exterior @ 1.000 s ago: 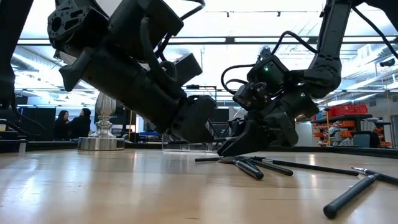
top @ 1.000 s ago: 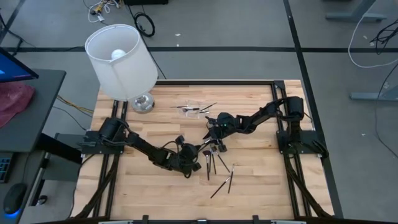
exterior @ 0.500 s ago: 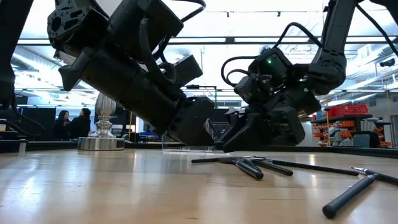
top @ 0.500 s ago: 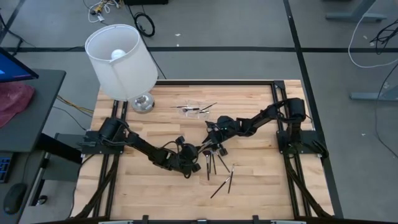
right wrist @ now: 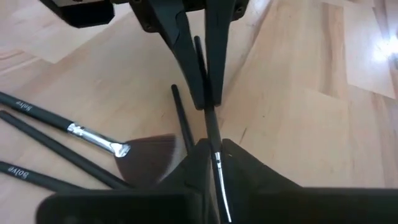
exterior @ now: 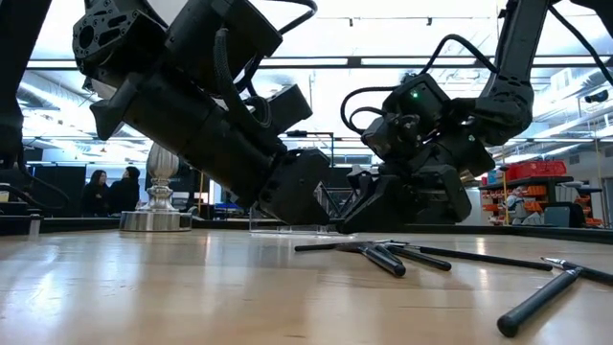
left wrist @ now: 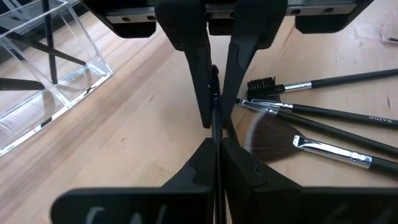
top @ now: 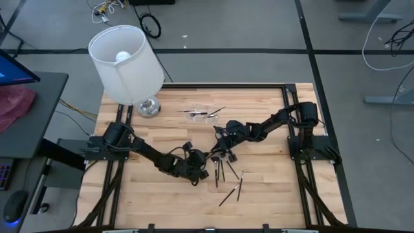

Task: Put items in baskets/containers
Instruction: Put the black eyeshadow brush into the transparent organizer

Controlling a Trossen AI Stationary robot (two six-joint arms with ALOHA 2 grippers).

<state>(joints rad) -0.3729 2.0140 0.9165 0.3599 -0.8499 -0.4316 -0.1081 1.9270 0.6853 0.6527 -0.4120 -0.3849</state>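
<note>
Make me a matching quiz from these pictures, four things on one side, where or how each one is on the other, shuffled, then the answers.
Column one:
1. lamp
2. clear container
3. left gripper
4. fan brush

Column two:
A. lying flat on the wood among other brushes
B. shut on a thin brush handle
C. standing at the table's far left corner
D. toward the far edge of the table, with brushes in it

Pairs: 1-C, 2-D, 3-B, 4-A
</note>
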